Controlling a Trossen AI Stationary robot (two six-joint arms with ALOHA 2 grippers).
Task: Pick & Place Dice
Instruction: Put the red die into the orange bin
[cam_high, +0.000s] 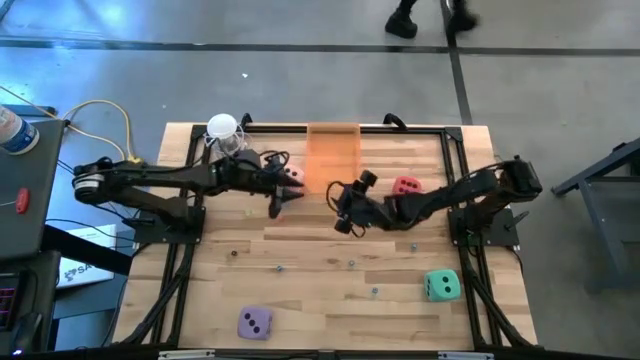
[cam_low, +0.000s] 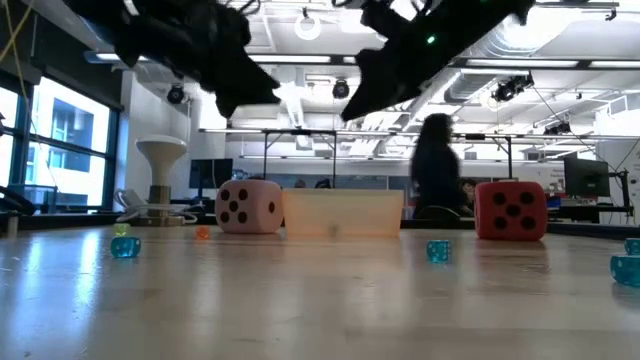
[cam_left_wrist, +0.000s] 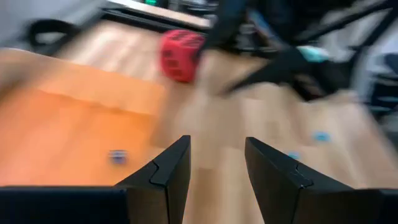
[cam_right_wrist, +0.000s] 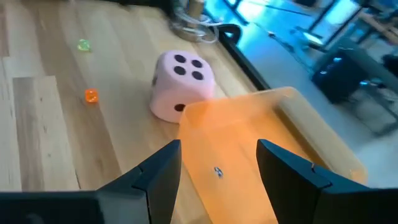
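Note:
An orange see-through bin (cam_high: 332, 155) stands at the table's far middle. The pink die (cam_right_wrist: 181, 84) rests on the table just left of it (cam_low: 248, 207), and the red die (cam_high: 406, 187) to its right (cam_low: 511, 210). The teal-green die (cam_high: 441, 285) lies near the right near corner and the purple die (cam_high: 255, 322) at the near edge. My left gripper (cam_high: 283, 200) hovers open beside the pink die, raised off the table (cam_low: 250, 95). My right gripper (cam_high: 340, 205) hovers open in front of the bin (cam_right_wrist: 217, 168), also raised (cam_low: 355, 100). Both are empty.
Small coloured dice (cam_low: 125, 247) lie scattered over the wooden top (cam_high: 330, 300). A white-topped stand (cam_high: 222, 130) and cables sit at the far left corner. A black frame rims the table. A person (cam_low: 437, 165) stands in the room behind.

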